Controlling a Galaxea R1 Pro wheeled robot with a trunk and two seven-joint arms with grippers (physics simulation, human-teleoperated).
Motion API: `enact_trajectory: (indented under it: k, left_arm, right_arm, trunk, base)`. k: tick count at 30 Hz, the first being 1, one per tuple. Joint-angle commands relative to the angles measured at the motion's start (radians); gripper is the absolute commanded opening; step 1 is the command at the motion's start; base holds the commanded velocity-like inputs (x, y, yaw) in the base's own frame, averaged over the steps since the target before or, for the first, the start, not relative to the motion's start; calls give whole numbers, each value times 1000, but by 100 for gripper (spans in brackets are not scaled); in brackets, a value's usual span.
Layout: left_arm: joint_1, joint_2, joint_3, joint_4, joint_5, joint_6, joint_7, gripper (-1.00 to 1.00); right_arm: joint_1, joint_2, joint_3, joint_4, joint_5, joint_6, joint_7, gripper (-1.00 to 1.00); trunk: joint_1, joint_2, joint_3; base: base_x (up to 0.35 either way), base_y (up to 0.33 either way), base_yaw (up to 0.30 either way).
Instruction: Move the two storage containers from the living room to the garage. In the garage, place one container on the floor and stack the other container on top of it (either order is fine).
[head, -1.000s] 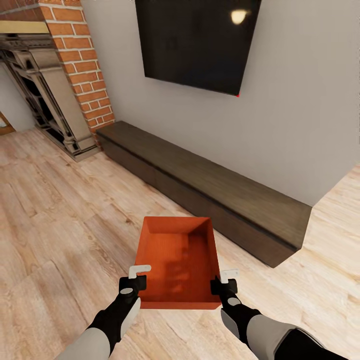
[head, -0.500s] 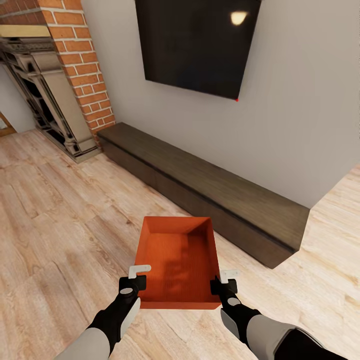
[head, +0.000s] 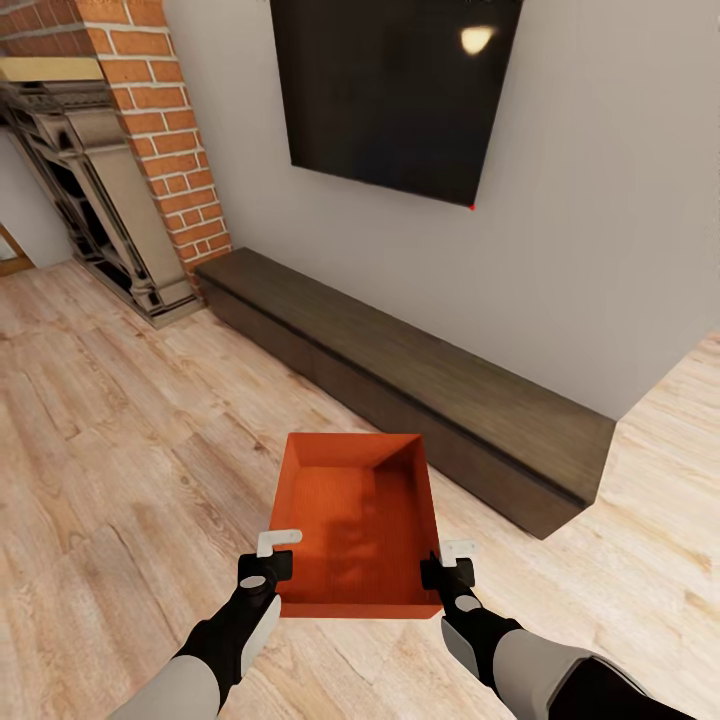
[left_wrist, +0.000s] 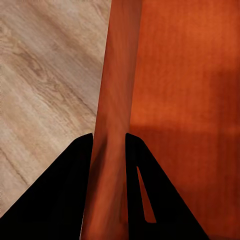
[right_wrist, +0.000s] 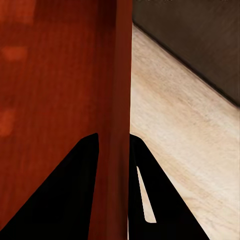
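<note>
I have one orange-red storage container (head: 357, 520) carried between both arms in front of me, clear of the light wood plank floor (head: 110, 430) of the living room, open side up and empty. Its long axis runs straight away from me, toward the long dark low cabinet (head: 420, 380) under the black wall TV (head: 395, 90), with the brick fireplace (head: 150, 130) off to my left. The left gripper (head: 268, 566) sits on the left long wall near the corner closest to me, and the right gripper (head: 448, 571) mirrors it on the right wall, so neither arm is nearer; the load hangs evenly between them. In the left wrist view the two dark fingers (left_wrist: 65, 200) straddle the container wall (left_wrist: 116, 125), jaws closed down on it with one finger inside and one outside; the right wrist view shows the same pinch on the opposite wall (right_wrist: 116, 100). I think the grip is firm, though the contact pads themselves are in shadow. I read no brand, label or writing anywhere on the bin, the cabinet or the TV. I judge the carry to the garage to be the step in hand.
</note>
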Motion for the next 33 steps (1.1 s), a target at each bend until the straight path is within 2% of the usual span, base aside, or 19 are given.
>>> enact_trajectory:
  k: [1, 33]
  left_arm:
    - [0, 0, 3, -4, -5, 6, 12, -100]
    - [0, 0, 3, -6, -5, 6, 12, -100]
  right_arm:
    - [0, 8, -22, 1, -5, 0, 0, -100]
    - [0, 8, -23, 1, -5, 0, 0, -100]
  trunk:
    - [-4, 7, 3]
    - [-123, 224, 100]
  base:
    - [0, 0, 0]
    - [0, 0, 0]
